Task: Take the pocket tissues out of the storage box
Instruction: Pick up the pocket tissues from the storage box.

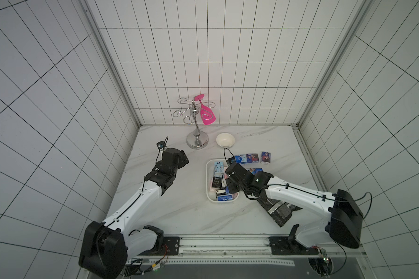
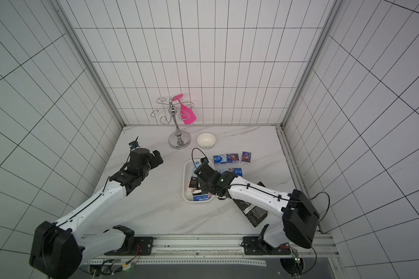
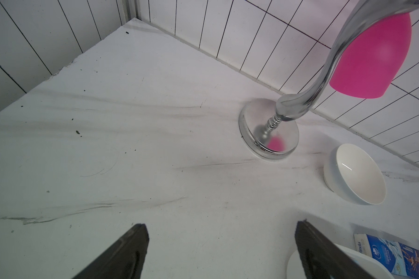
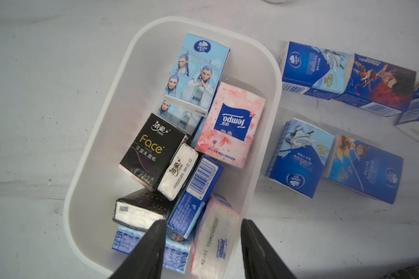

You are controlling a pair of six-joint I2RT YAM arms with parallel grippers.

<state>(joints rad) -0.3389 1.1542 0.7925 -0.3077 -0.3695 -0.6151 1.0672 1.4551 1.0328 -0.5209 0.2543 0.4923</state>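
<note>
Five tissue packets (image 4: 298,157) lie outside the box (image 4: 99,193); the right gripper (image 4: 203,221), jaws spread, straddles a pink packet (image 4: 213,241) inside; the left gripper (image 3: 220,224) gapes empty

Matt plastic storage box (image 4: 94,217) holds glossy-wrapped pocket tissues (image 4: 230,125).

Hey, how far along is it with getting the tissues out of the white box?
Done: five pocket tissues lie on the table beside the storage box. In hand: nothing; the right gripper hangs open over the box, the left gripper is open, away from it. Left: about nine packets show inside.
</note>
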